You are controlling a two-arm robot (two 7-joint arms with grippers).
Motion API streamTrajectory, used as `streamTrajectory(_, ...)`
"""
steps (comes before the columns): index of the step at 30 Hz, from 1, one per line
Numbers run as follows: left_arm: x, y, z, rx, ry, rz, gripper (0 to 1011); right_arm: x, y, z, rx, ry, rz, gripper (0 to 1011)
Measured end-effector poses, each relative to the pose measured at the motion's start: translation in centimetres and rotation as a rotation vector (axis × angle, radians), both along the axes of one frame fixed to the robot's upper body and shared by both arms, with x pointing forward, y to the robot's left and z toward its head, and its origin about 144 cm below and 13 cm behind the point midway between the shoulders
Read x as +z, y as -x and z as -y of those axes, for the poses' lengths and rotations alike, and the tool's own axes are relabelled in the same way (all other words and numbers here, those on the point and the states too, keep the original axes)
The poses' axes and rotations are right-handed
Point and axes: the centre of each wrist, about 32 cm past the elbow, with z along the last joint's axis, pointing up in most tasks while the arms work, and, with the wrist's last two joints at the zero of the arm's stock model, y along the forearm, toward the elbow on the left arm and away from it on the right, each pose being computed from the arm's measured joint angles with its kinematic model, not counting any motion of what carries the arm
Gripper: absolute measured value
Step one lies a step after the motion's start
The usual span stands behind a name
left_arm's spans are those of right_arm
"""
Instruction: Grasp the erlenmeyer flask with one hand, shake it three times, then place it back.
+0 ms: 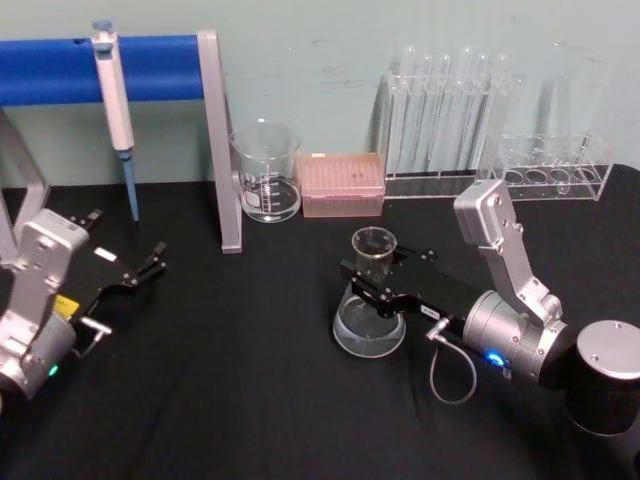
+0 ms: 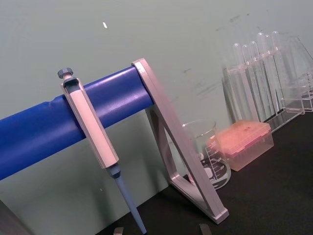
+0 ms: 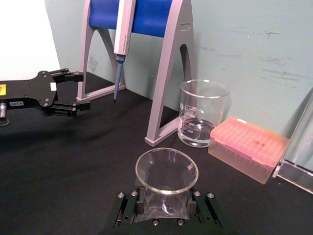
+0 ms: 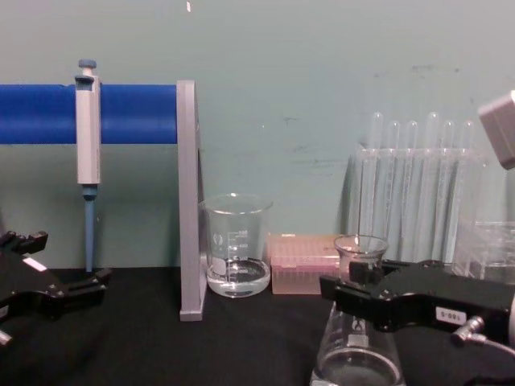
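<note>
The erlenmeyer flask [image 1: 369,325] stands upright on the black table at centre, with a little clear liquid in its wide base [image 4: 354,358]. My right gripper [image 1: 366,279] reaches in from the right and is shut on the flask's neck just under the rimmed mouth [image 3: 166,171]. In the right wrist view its black fingers [image 3: 128,208] press against both sides of the neck. In the chest view the same gripper [image 4: 354,283] crosses in front of the neck. My left gripper [image 1: 150,262] rests open at the far left of the table, well away from the flask.
A glass beaker [image 1: 268,172] and a pink tip box [image 1: 342,184] stand behind the flask. A clear rack of test tubes [image 1: 440,110] lines the back right. A pipette [image 1: 115,100] hangs on the blue-bar stand [image 1: 220,140] at back left.
</note>
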Motion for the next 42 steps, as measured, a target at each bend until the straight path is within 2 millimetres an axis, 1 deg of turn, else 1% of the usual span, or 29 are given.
streamTrajectory(24,0.00,0.00,0.00,0.000,0.000,0.000,1001,0.00,0.00,-0.02,-0.006,0.009,0.002,451)
streamTrajectory(26,0.00,0.00,0.00,0.000,0.000,0.000,1001,0.00,0.00,-0.02,-0.006,0.009,0.002,470)
streamTrajectory(28,0.00,0.00,0.00,0.000,0.000,0.000,1001,0.00,0.00,-0.02,-0.005,0.008,0.002,501)
streamTrajectory(29,0.00,0.00,0.00,0.000,0.000,0.000,1001,0.02,0.00,-0.02,-0.005,0.008,0.003,559)
streamTrajectory(31,0.00,0.00,0.00,0.000,0.000,0.000,1001,0.02,0.00,-0.02,-0.005,0.008,0.003,602)
streamTrajectory(32,0.00,0.00,0.00,0.000,0.000,0.000,1001,0.02,0.00,-0.03,-0.005,0.007,0.003,659)
streamTrajectory(35,0.00,0.00,0.00,0.000,0.000,0.000,1001,0.03,0.00,-0.03,-0.005,0.007,0.004,718)
streamTrajectory(36,0.00,0.00,0.00,0.000,0.000,0.000,1001,0.03,0.00,-0.03,-0.005,0.007,0.004,776)
streamTrajectory(38,0.00,0.00,0.00,0.000,0.000,0.000,1001,0.04,0.00,-0.03,-0.005,0.007,0.004,829)
streamTrajectory(40,0.00,0.00,0.00,0.000,0.000,0.000,1000,0.04,0.00,-0.03,-0.005,0.007,0.004,861)
streamTrajectory(42,0.00,0.00,0.00,0.000,0.000,0.000,1001,0.04,0.00,-0.04,-0.005,0.006,0.004,930)
